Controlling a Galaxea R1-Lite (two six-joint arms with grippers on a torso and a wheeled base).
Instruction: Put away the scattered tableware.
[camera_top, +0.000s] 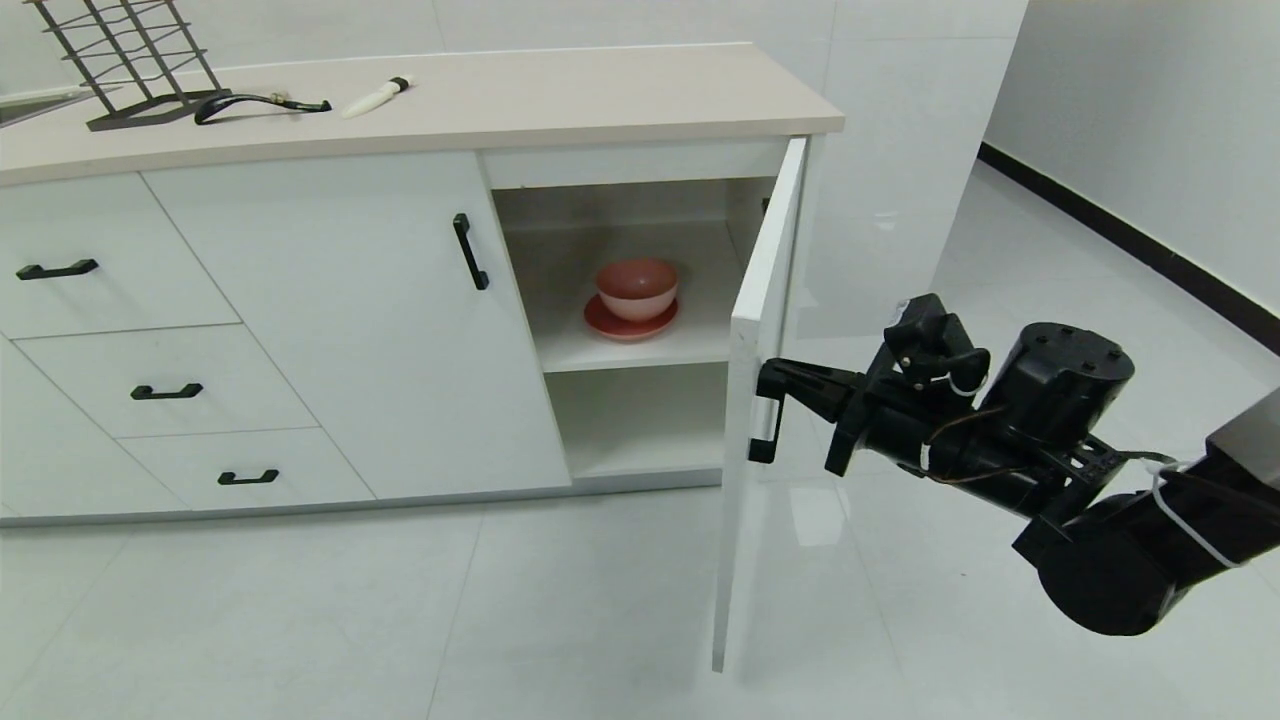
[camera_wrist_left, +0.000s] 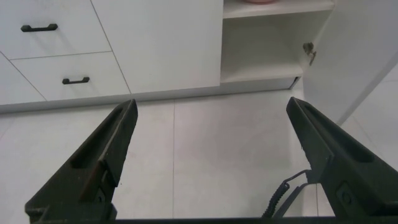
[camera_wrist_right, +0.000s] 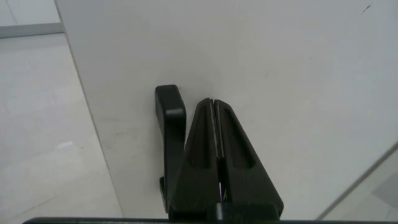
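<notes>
A pink bowl (camera_top: 637, 288) stands on a red plate (camera_top: 630, 322) on the upper shelf of the white cabinet, whose right door (camera_top: 760, 330) is swung open. My right gripper (camera_top: 772, 382) is shut, its fingertips touching the door face right beside the black door handle (camera_top: 765, 432). In the right wrist view the closed fingers (camera_wrist_right: 214, 134) lie alongside the handle (camera_wrist_right: 169, 121), nothing between them. My left gripper (camera_wrist_left: 211, 102) hangs open over the floor in front of the cabinet. A white-handled knife (camera_top: 378, 97) and a black utensil (camera_top: 262, 103) lie on the countertop.
A black wire rack (camera_top: 130, 60) stands at the counter's left, next to a sink edge (camera_top: 30, 105). Left of the closed door (camera_top: 340, 320) are three drawers (camera_top: 150, 380) with black handles. The lower shelf (camera_top: 640, 440) is bare. White tiled floor spreads in front.
</notes>
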